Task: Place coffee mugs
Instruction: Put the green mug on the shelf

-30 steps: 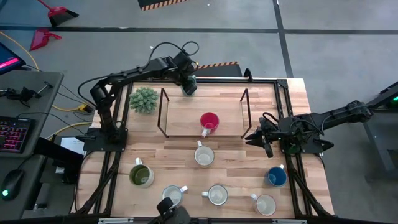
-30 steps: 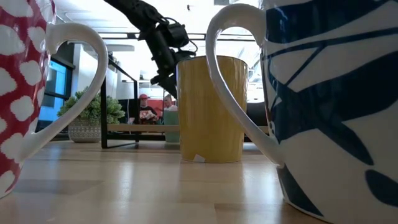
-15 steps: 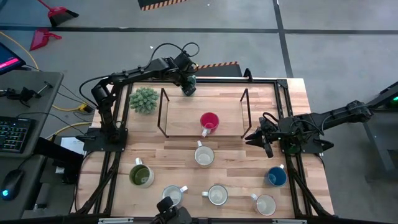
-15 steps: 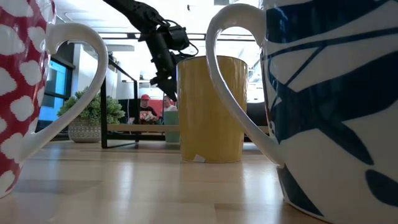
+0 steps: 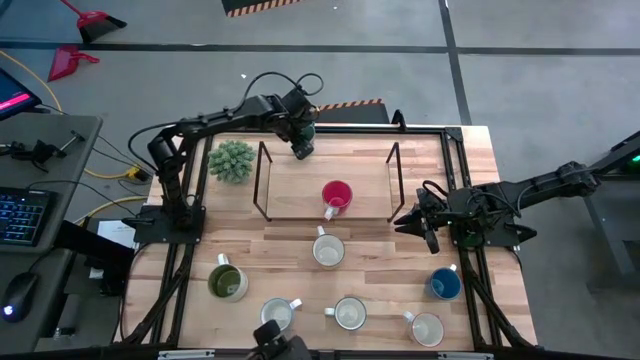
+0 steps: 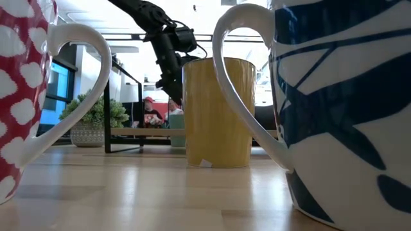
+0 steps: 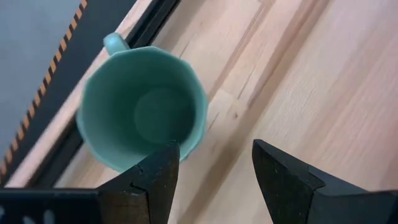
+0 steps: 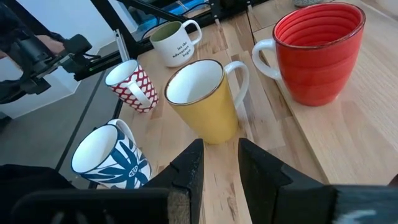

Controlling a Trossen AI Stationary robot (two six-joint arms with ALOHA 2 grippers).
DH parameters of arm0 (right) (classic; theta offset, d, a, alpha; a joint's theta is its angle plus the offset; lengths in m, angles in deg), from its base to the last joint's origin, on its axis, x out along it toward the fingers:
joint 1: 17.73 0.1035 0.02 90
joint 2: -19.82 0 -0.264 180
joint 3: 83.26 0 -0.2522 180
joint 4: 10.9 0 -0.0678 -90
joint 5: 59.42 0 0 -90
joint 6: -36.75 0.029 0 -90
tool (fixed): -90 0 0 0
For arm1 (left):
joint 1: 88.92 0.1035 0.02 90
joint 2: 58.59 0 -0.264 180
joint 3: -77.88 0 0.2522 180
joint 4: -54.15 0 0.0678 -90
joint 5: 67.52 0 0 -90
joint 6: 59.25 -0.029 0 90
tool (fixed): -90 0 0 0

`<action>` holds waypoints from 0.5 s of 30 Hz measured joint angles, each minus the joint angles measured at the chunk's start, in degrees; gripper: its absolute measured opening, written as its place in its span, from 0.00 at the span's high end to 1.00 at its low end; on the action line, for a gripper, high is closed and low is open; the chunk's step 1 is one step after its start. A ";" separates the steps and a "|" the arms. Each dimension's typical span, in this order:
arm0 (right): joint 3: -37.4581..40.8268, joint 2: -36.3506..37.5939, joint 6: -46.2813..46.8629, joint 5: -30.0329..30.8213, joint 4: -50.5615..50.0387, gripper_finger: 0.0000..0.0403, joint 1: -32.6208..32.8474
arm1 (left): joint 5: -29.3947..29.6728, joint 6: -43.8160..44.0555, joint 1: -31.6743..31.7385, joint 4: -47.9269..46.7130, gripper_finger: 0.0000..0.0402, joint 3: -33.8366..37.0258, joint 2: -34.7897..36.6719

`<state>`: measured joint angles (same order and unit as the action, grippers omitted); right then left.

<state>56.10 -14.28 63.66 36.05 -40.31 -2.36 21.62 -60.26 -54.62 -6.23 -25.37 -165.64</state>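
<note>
I see the teal mug [image 7: 144, 107], glossy and faceted with a small loop handle, upright at the counter's [image 5: 300, 250] far edge, behind the black wire rack [image 5: 262, 180]. My left pincer [image 7: 214, 163] hangs over it, fingers spread, one finger above the rim, gripping nothing. The ribbed red mug [image 5: 336, 196] sits inside the rack. The right pincer [image 5: 418, 222] waits just right of the rack, fingers partly parted, empty. The counter is pale planked wood; grey floor surrounds it.
</note>
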 joint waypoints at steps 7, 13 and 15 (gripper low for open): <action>0.00 0.00 0.03 0.31 0.01 0.80 0.00 | 1.15 3.50 -0.18 0.24 0.52 0.04 -1.94; 0.00 0.00 -0.14 0.31 0.03 0.80 0.00 | 3.15 0.90 -0.63 -0.14 0.52 0.04 -3.54; 0.00 -0.02 0.05 0.31 0.01 0.80 0.00 | 3.56 0.85 -0.63 0.26 0.52 0.04 -4.19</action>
<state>56.10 -14.31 63.71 36.36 -40.30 -2.36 25.18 -59.41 -55.25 -5.98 -25.33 -169.83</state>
